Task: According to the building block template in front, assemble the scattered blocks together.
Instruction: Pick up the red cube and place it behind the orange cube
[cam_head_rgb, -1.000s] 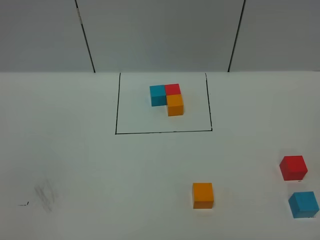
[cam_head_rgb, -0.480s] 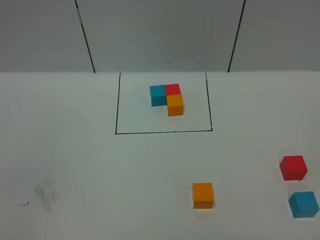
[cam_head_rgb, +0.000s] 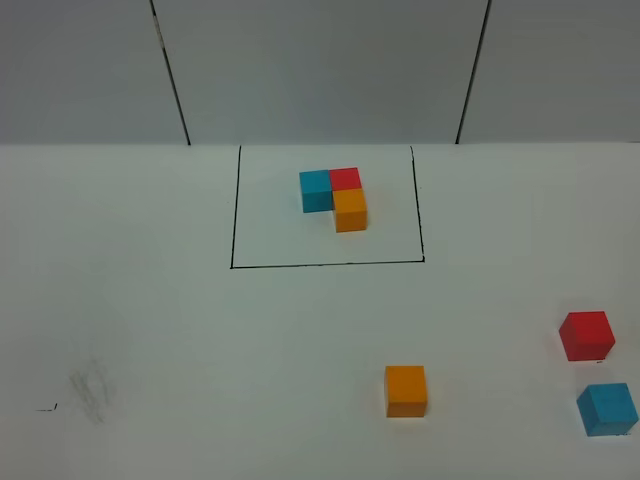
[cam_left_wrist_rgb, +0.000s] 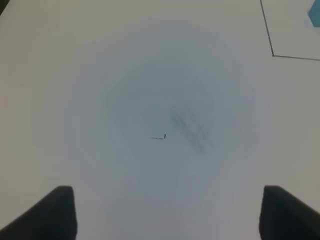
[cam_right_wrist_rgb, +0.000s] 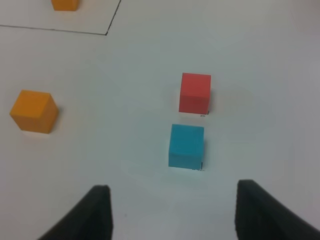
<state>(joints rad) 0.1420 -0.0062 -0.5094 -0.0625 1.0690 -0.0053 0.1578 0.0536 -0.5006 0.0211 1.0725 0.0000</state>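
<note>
White surface (cam_head_rgb: 200, 330), nothing joined yet; left tool (cam_left_wrist_rgb: 168, 192) and right tool (cam_right_wrist_rgb: 173, 186) spread, empty; next, grasp blue cube (cam_right_wrist_rgb: 186, 146).

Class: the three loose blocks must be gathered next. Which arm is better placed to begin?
Right. The right gripper, open, faces the blue block and red block close by; the left gripper has no loose block before it.

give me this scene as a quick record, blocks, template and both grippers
template: joined L-shaped trio inside black frame
orange block: loose, front middle, alone
red block: loose, far right
blue block: loose, in front of red block, not touching
left gripper: open, empty, over table
right gripper: open, empty, blue block ahead
assembly: not started
</note>
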